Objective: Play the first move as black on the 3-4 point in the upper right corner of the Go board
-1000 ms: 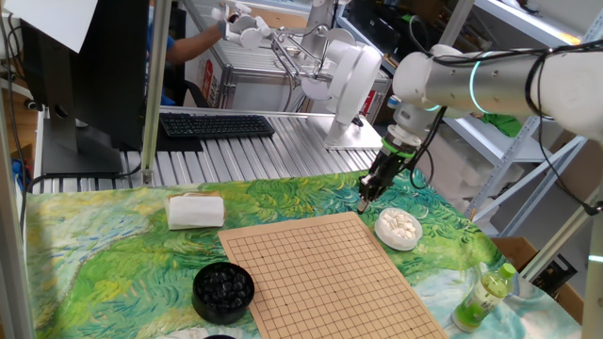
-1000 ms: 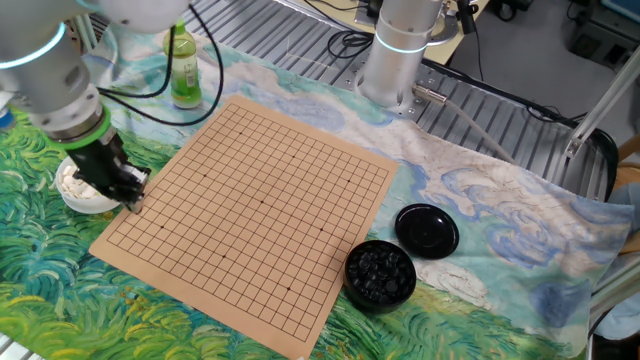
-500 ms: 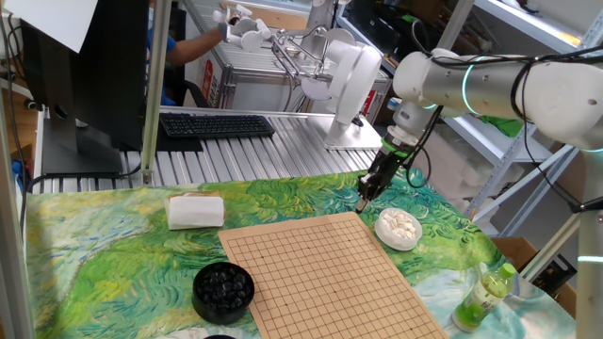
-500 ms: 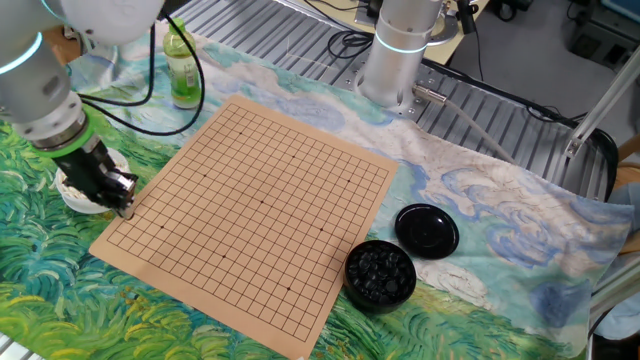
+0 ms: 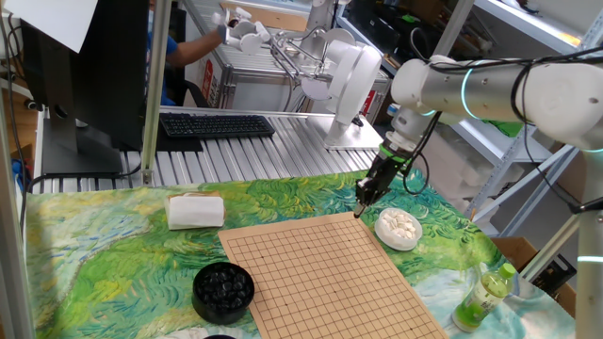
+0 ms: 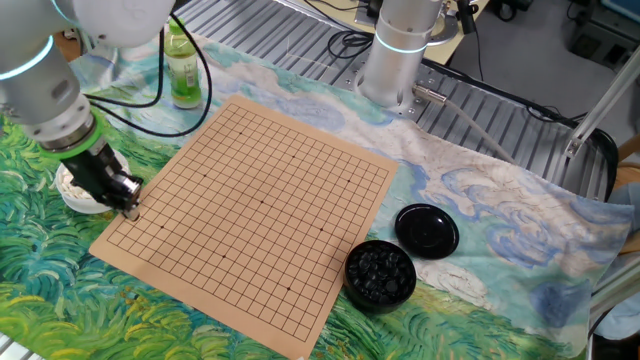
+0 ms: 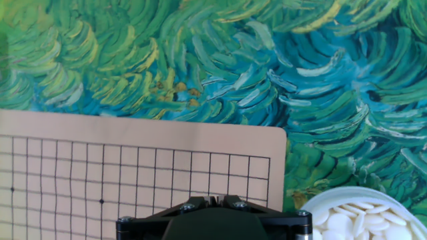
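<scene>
1. We see no black stone on the tan wooden Go board (image 6: 255,210), whose grid is bare; the small glossy black stones sit in the round black bowl (image 6: 381,273) at the board's opposite end, with the bowl's flat black lid (image 6: 428,229) beside it.
2. The 3-4 point (image 7: 229,194), counted from the corner the hand view shows, lies just ahead of the hand's housing, near the board's rounded corner.
3. The dark two-finger hand (image 6: 128,206) hovers over that same corner, next to the white bowl of white stones (image 6: 75,186).
4. Its fingers are nearly together, but we cannot tell whether a stone sits between them; the fingertips are too small in both fixed views.
5. We judge that, if a stone is held, the move needs only a short descent onto that crossing; otherwise the black bowl lies well apart, diagonally across the board over the green-and-blue painted cloth (image 7: 220,60) covering the tabletop.
</scene>
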### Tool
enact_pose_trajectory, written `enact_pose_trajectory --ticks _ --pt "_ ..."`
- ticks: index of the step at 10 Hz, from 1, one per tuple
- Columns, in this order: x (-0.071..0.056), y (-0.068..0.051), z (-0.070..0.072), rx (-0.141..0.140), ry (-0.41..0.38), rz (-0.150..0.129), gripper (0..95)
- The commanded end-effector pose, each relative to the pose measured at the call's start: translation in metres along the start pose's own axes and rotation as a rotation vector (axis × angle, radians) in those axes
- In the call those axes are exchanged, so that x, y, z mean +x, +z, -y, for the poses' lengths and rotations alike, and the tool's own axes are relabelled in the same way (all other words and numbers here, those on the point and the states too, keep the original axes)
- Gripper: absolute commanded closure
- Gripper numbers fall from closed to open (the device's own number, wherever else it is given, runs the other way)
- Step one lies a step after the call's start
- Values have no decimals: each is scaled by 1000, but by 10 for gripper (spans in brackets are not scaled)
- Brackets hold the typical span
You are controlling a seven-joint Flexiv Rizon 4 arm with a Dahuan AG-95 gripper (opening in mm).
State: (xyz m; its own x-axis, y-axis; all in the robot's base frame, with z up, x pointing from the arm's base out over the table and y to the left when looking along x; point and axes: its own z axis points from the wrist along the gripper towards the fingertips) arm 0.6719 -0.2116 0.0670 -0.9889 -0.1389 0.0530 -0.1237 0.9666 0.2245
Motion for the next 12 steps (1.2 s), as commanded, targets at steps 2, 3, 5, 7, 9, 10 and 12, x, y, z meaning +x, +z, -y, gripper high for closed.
enact_pose_trajectory --ticks 2,3,5,7,9,10,12 --pt "-1 9 4 -6 28 -2 950" --pt "-1 13 6 -13 44 -5 950" --pt "-2 19 6 -28 60 -7 950" --pt "-2 26 5 -51 86 -5 950" --pt "-1 29 2 -60 104 -4 950" --pt "-1 28 0 -64 116 -3 950" --pt "-1 27 -4 -68 128 -1 950"
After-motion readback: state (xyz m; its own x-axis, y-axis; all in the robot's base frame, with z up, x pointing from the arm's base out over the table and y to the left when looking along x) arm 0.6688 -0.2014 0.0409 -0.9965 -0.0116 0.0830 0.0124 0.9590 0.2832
